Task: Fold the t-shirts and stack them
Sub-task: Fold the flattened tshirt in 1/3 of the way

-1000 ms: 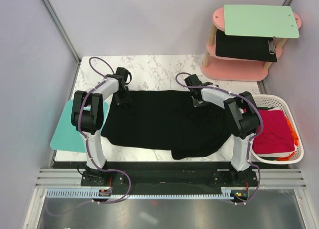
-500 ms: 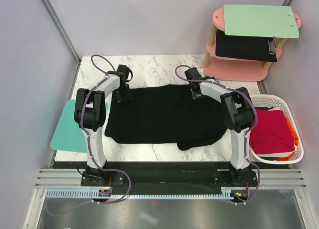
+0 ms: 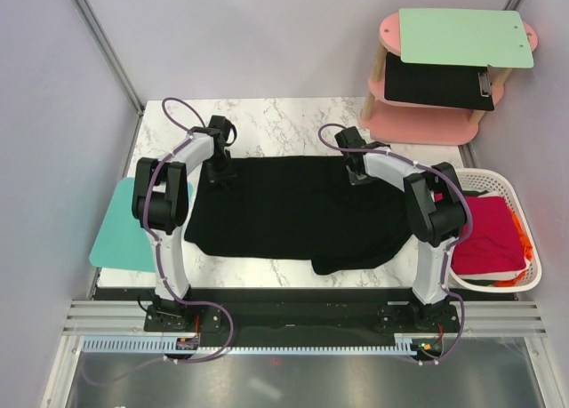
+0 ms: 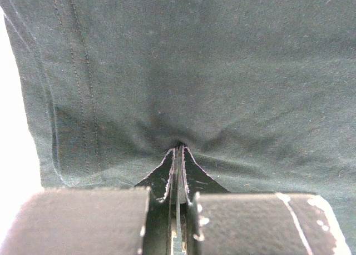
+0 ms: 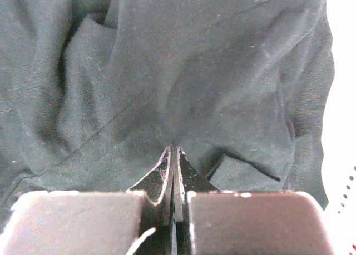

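A large black t-shirt point(image 3: 293, 212) lies spread across the marble table, its near right corner bunched up. My left gripper point(image 3: 220, 172) is shut on the shirt's far left edge. In the left wrist view the fingertips point(image 4: 179, 149) pinch a pucker of black cloth point(image 4: 194, 71). My right gripper point(image 3: 356, 172) is shut on the far right edge. In the right wrist view its tips point(image 5: 171, 149) nip wrinkled black cloth point(image 5: 183, 71). A crimson-red t-shirt point(image 3: 487, 235) lies in the white basket point(image 3: 498, 181), and a bit of orange fabric point(image 3: 526, 246) peeks out at its right side.
A teal cutting board point(image 3: 120, 235) overhangs the table's left edge. At the back right stands a pink two-tier stand point(image 3: 427, 128) with a pale green board point(image 3: 462, 36) on top and a black clipboard point(image 3: 436, 84) below. White walls close in on both sides.
Both grippers have dragged the black t-shirt slightly toward the far side, so its near hem is a little farther from the front edge. The right gripper then eased back slightly to the right.
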Controlling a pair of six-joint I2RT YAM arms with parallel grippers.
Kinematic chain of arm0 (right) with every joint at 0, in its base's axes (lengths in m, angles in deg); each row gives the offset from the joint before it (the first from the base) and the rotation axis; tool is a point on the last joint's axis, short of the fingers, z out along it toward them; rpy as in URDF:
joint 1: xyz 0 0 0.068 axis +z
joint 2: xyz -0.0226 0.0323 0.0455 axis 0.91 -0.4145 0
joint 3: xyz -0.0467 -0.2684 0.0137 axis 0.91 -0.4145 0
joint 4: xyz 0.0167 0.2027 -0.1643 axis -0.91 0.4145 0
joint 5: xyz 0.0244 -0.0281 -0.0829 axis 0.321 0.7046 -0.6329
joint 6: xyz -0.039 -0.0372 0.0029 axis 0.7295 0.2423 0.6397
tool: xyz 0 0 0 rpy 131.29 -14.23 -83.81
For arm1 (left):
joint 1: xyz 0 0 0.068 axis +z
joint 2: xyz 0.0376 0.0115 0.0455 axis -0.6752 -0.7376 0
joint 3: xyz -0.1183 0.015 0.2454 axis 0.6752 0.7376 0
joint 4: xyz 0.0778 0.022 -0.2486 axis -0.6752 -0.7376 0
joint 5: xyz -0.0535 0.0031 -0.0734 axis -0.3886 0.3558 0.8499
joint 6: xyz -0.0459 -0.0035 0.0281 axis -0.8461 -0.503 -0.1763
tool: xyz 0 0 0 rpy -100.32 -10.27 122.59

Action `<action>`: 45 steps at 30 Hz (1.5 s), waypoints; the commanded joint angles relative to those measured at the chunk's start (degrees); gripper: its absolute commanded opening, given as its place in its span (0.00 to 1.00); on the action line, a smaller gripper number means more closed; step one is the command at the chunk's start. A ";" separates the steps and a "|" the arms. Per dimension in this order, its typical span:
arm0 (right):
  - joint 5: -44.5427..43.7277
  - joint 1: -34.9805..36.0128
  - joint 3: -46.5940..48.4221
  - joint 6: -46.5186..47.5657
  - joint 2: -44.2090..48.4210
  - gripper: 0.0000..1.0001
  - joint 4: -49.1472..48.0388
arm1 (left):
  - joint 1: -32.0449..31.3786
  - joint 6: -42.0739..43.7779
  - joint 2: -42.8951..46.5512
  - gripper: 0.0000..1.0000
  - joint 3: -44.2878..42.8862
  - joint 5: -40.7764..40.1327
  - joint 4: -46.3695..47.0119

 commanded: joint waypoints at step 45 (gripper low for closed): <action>5.29 0.65 -16.62 -2.49 16.75 0.00 8.25 | -0.18 -0.22 9.98 0.99 6.68 0.38 4.73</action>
